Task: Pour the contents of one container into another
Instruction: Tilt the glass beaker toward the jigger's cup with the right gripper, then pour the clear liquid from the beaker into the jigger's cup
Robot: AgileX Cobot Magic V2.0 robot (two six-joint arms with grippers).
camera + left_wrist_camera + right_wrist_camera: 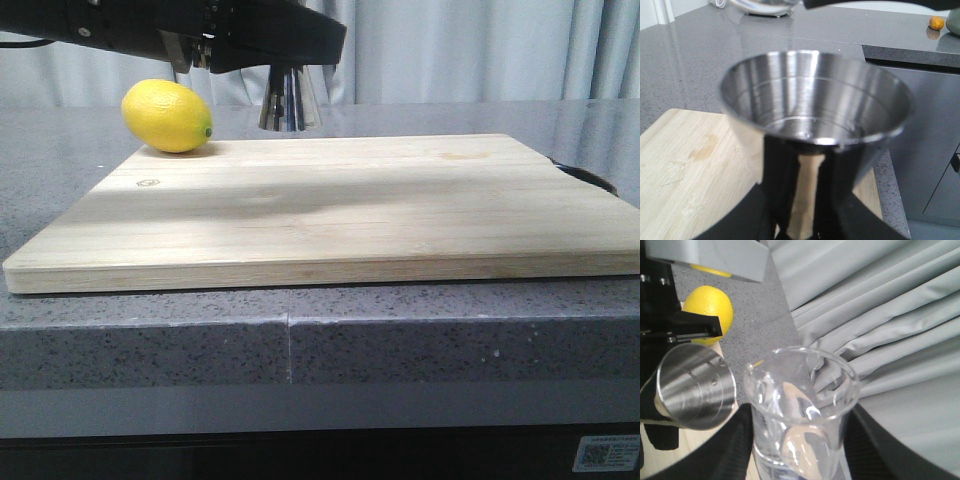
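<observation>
My left gripper (807,170) is shut on the narrow waist of the steel jigger (815,105). It holds the jigger upright over the back of the board, open cup facing up. The front view shows only the jigger's lower cone (290,100) under the black arms. My right gripper (800,445) is shut on the clear glass beaker (800,405). The beaker is raised and tilted, its pouring lip turned toward the jigger's rim (695,392) just beside it. A little clear liquid seems to lie in the jigger's cup. The beaker's open rim shows just beside the jigger.
A wooden cutting board (330,210) covers most of the grey stone counter (300,340). A yellow lemon (167,116) sits at the board's back left corner, close to the jigger. Grey curtains (880,315) hang behind. A dark object (590,178) peeks out at the board's right edge.
</observation>
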